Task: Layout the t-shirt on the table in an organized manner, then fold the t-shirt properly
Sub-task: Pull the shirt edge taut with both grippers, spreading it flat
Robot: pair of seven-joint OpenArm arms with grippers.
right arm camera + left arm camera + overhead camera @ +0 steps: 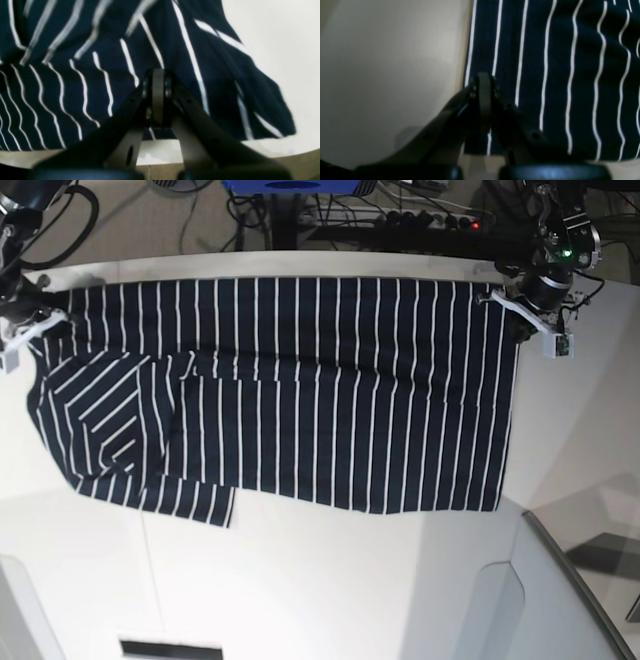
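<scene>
Background beyond the work surface: tangled black cables [250,210], a power strip [440,220] with a red indicator, a blue object [290,185].

The counter [330,580] is a broad, smooth, white to light-grey top with a thin straight seam running across its near part and a curved edge at the near right. Lying directly on it is the t-shirt [330,400], dark navy with thin white stripes, spread wide along the far half. Its right side lies flat and fairly square; its left side is folded over, with stripes running slantwise there.
</scene>
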